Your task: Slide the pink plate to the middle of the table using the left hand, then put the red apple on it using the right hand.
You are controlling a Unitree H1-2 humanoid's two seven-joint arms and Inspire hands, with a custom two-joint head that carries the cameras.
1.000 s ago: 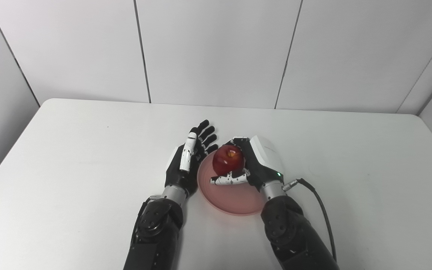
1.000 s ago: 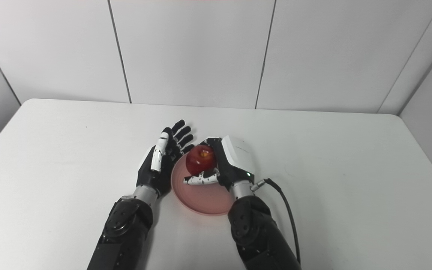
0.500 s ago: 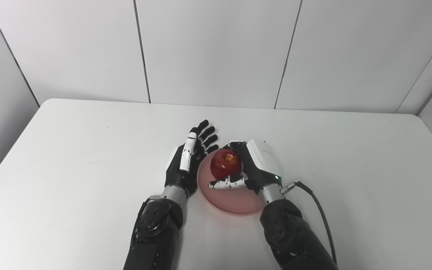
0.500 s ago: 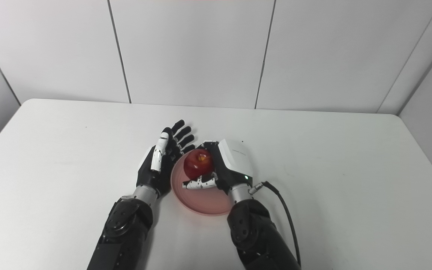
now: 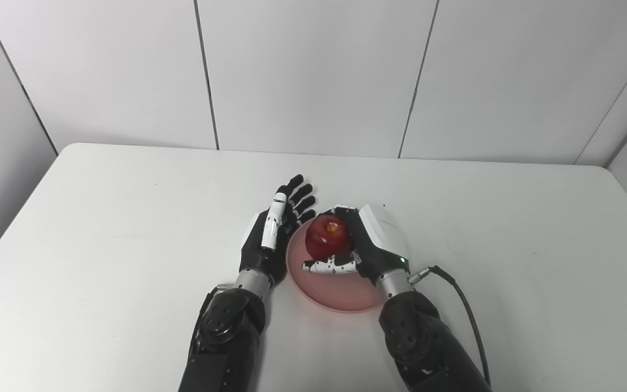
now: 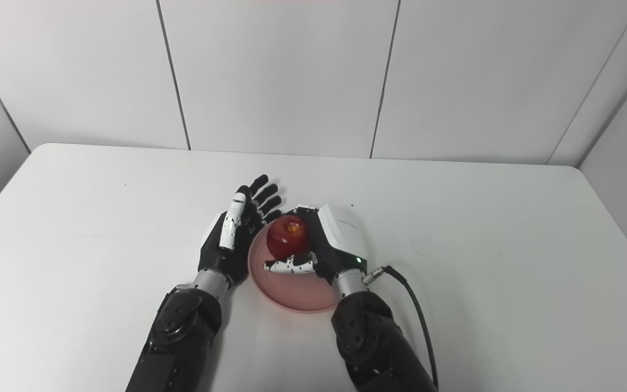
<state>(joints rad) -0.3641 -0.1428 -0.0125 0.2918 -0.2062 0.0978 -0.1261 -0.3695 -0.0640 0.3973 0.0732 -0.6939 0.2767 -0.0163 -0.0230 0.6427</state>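
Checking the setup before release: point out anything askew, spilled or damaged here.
Nothing stands out. The pink plate lies flat on the table, the red apple looks whole in the right hand, and the left hand rests open beside the plate.

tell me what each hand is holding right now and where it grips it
The right hand holds the round red apple around its sides, thumb at the near side, over the round pink plate. The left hand is open, holding nothing.
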